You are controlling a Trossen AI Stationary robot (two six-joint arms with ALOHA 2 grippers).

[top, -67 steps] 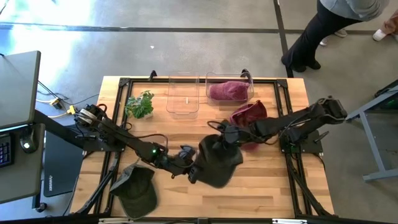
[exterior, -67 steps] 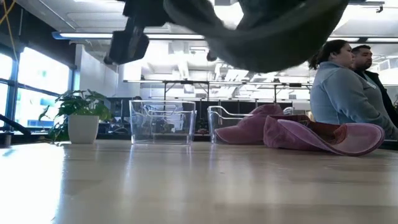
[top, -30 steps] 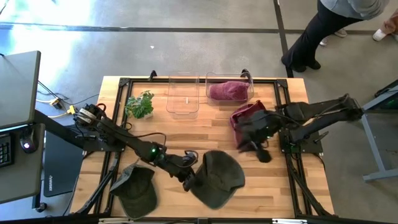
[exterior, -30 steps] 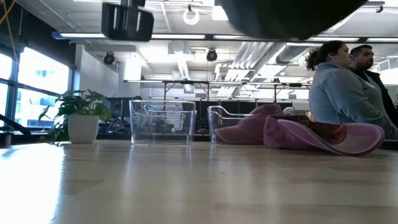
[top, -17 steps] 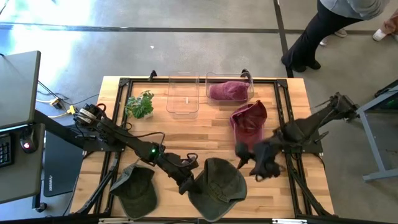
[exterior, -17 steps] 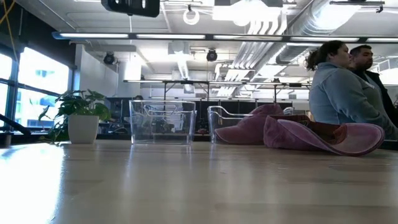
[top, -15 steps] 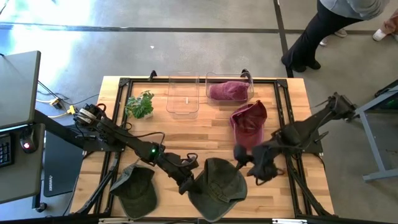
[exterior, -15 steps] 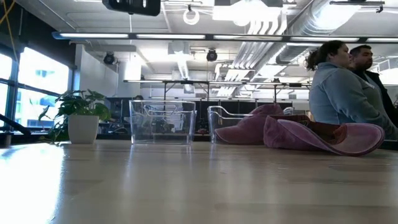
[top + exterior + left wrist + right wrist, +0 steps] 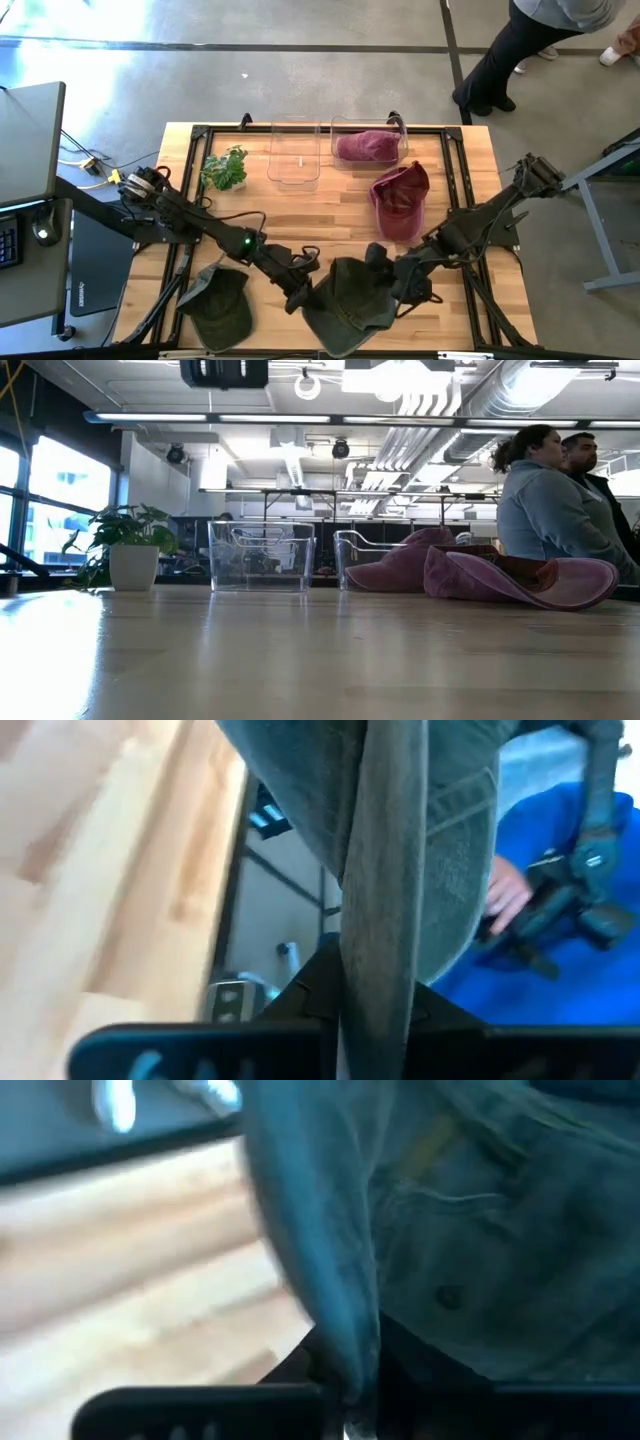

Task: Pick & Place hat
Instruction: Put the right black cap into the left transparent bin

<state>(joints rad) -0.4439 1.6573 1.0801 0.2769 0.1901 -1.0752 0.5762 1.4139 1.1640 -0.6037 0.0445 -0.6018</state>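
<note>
Wrist views alone show tools [image 9: 302, 296] pinching hat [image 9: 352, 292].

Potted plant [image 9: 225, 167] beside empty clear bin [image 9: 294, 152]; two people [image 9: 555, 500] behind.

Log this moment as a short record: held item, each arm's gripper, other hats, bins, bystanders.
held item: dark green cap, gripped from both sides near the table's front edge
left gripper: jaws shut on the cap's left edge
right gripper: jaws shut on the cap's right side
other hats: second green cap at front left; maroon cap on the table; maroon hat in the right clear bin
empty bin: left clear bin
plant: potted plant
bystanders: two people beyond the table
</note>
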